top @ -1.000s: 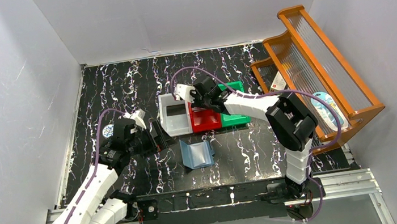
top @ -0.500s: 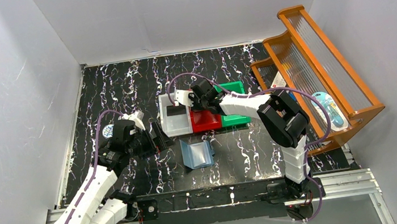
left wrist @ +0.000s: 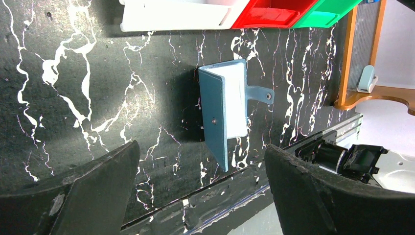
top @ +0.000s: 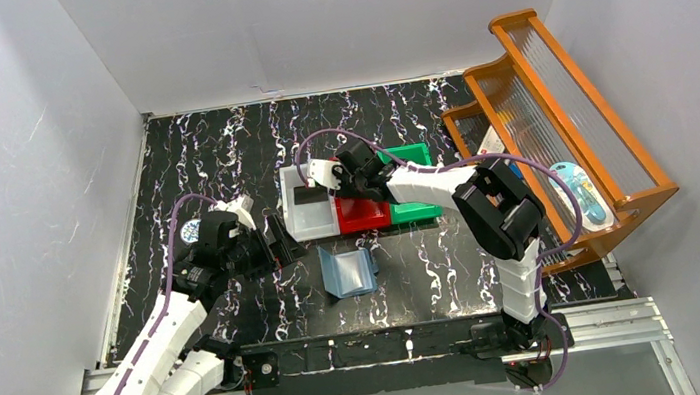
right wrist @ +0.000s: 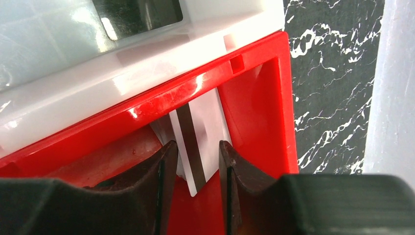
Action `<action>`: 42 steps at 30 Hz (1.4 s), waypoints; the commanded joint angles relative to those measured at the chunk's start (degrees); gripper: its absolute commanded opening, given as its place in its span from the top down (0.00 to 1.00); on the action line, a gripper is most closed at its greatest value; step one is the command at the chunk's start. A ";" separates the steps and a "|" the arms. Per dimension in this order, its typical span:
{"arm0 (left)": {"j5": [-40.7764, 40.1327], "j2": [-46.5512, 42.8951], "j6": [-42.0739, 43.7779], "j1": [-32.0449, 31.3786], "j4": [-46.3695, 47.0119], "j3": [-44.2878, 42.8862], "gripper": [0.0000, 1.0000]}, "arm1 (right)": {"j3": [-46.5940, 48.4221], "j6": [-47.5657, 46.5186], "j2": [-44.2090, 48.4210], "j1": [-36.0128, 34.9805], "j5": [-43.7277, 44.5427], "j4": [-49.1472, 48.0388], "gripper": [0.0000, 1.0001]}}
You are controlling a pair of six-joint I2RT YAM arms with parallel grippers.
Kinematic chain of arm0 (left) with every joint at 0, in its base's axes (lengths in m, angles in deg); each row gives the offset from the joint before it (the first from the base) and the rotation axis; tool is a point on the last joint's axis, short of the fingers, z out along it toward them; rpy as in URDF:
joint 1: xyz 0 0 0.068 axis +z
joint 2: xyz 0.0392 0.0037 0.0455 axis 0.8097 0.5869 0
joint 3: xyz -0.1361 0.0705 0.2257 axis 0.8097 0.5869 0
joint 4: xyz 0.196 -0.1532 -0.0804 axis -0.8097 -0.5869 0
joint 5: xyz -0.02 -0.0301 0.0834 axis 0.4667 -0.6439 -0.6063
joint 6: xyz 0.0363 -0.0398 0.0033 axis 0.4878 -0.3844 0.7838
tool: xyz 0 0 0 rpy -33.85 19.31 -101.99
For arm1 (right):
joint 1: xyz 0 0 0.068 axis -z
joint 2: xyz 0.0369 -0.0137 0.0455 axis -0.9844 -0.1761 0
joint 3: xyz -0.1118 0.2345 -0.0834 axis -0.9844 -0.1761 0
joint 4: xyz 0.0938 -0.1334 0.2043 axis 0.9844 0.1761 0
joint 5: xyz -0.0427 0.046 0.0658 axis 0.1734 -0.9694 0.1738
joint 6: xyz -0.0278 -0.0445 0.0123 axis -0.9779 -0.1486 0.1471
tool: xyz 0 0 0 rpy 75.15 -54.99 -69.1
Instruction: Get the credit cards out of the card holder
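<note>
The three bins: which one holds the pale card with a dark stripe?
The red bin, the middle one between the white bin and the green bin; the card lies inside it.

The card holder [left wrist: 215,117] is teal-blue, the table [left wrist: 73,73] black with white veins, the credit card [right wrist: 208,129] pale, dark-striped.

No text is legible anywhere; the pale card [right wrist: 198,142] shows only a dark stripe.

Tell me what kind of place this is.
Most likely a robotics lab test cell: plain white walls box in a black marbled tabletop, two robot arms are bolted to a metal rail at its near edge, and staged props include a blue wallet and coloured bins.
</note>
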 commanded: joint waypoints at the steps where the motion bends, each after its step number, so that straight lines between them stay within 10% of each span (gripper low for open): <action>1: 0.21 -1.30 0.14 0.14 -1.61 -0.52 0.02 | 0.88 3.05 3.65 -0.18 -1.98 -0.89 0.54; 15: 0.69 -1.39 -0.91 0.14 -1.62 0.12 0.02 | -4.90 18.17 11.66 -0.17 -1.71 -5.11 0.52; 25: 1.96 0.36 -1.53 0.07 0.67 0.02 0.02 | -6.38 57.23 25.80 0.03 -1.32 4.47 0.45; 42: 11.69 5.64 -1.03 0.12 4.13 1.21 0.10 | -22.15 93.65 34.17 -1.90 -20.64 8.32 0.45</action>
